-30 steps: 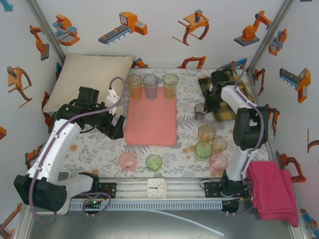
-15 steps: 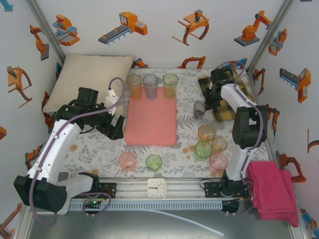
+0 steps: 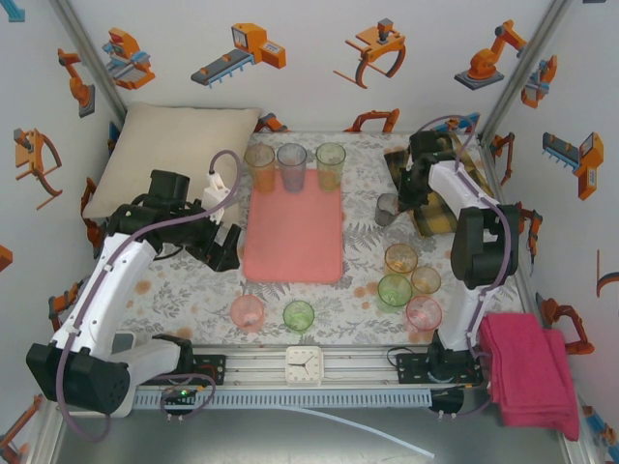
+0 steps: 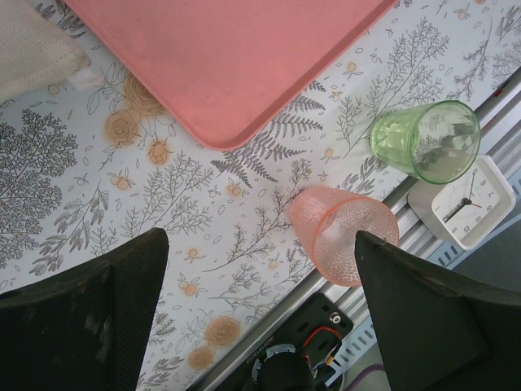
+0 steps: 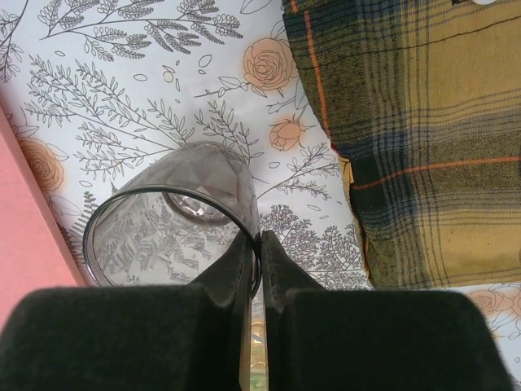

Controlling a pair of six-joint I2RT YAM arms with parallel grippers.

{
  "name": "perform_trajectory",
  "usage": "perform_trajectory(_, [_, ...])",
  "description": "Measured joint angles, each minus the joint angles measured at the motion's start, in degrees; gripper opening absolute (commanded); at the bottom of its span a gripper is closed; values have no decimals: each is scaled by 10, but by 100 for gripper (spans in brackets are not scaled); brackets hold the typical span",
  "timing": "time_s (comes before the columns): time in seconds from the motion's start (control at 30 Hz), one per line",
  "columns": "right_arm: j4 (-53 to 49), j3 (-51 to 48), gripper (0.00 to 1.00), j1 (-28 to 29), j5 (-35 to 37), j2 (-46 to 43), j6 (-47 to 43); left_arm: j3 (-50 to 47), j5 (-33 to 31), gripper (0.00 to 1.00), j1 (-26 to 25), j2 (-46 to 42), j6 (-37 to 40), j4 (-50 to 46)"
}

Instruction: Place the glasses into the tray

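My right gripper (image 3: 399,201) (image 5: 260,241) is shut on the rim of a smoky grey glass (image 3: 387,208) (image 5: 167,224), one finger inside and one outside. That glass is just right of the salmon-pink tray (image 3: 293,237) (image 5: 16,252). Three glasses, orange (image 3: 259,165), grey-blue (image 3: 291,167) and green (image 3: 330,164), stand along the tray's far edge. My left gripper (image 3: 228,247) (image 4: 260,269) hangs open left of the tray (image 4: 228,57), holding nothing. Below it are a pink glass (image 3: 248,312) (image 4: 342,240) and a green glass (image 3: 299,315) (image 4: 427,140). Several more glasses (image 3: 406,283) cluster at the front right.
A cream pillow (image 3: 174,155) lies at the back left and a plaid cloth (image 3: 443,198) (image 5: 423,122) at the back right, beside the held glass. A magenta cloth (image 3: 530,372) drapes the front right. A white clock (image 3: 304,365) (image 4: 464,199) sits on the front rail.
My right gripper has closed onto the grey glass's rim, and the glass has shifted slightly toward the back. The left arm has stayed still.
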Motion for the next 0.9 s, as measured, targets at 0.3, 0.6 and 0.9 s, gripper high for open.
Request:
perform_trajectory(0.3, [-13,4,7,0,0,0,-2,0,3,88,4,0,-1,0])
perform_trajectory(0.6, [-27,21,7,2,0,0,-4,0,4,88,5,0,-2,0])
perform_trajectory(0.9, [-43,56,7,35,7,0,-9,0,4,88,7,0,-2,0])
